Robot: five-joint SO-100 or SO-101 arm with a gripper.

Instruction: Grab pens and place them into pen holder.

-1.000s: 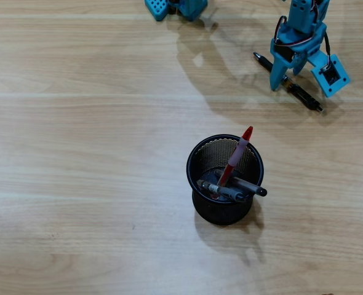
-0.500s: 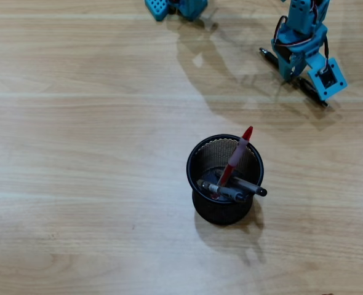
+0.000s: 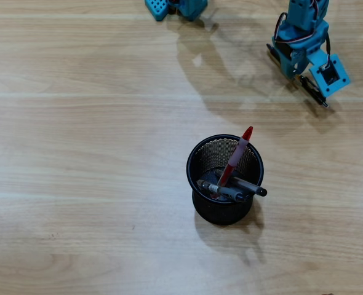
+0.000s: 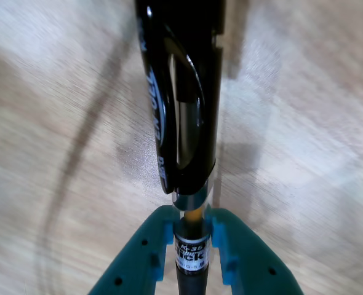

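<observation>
Your tool (image 4: 192,246) is clamped on the clear pen with the black cap (image 4: 184,117), at the far right of the bench (image 3: 77,153). You have the pen holder (image 3: 225,179) mid-bench, well apart, holding the red pen (image 3: 235,157) upright and two more lying inside.

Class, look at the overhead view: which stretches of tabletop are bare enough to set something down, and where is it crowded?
Bare wood runs across the whole left side of the table, and along the bottom edge below the pen holder. The strip between holder and arm is also free. The upper right is crowded: the gripper is shut on a black pen, and another blue part sits at the top edge.
</observation>
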